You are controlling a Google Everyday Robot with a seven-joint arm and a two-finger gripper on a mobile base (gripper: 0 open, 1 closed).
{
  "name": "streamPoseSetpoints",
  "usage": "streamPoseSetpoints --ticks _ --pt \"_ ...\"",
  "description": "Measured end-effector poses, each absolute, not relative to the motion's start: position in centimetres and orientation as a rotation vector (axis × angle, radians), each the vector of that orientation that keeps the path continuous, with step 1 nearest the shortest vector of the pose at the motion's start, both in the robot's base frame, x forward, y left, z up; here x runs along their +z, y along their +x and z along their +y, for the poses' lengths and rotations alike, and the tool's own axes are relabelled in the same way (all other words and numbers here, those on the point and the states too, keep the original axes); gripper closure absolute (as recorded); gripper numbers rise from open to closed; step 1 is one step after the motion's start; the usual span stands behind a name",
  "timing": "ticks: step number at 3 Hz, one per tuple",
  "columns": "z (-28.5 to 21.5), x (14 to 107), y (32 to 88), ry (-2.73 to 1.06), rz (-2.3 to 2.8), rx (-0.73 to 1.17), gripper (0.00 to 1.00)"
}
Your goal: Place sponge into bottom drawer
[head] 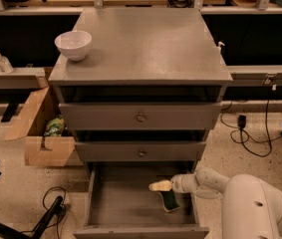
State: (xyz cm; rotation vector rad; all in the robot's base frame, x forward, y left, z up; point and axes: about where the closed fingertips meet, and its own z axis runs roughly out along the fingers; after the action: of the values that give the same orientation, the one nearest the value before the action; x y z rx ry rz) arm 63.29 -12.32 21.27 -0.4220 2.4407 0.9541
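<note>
The gripper (159,185) is hovering over the right side of the open bottom drawer (123,203), and I cannot tell whether it is open or closed. The sponge (170,200) is lying in the drawer just below it, green face showing, its long axis slanting toward the drawer's front-right.

The grey cabinet top (145,44) carries a white bowl (73,44) near its left edge. Below, the bottom drawer (125,198) stands pulled out. The sponge (169,199) lies on its floor at the right, with my fingers (159,185) just above it.
</note>
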Motion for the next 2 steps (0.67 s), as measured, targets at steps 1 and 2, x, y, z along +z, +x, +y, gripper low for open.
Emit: streamPoseSetpoints --ticks 1,2 --pt "-12.12 21.29 63.30 -0.426 2.438 0.964 0.00" --pt "-11.43 21.36 63.36 -0.441 2.430 0.997 0.00"
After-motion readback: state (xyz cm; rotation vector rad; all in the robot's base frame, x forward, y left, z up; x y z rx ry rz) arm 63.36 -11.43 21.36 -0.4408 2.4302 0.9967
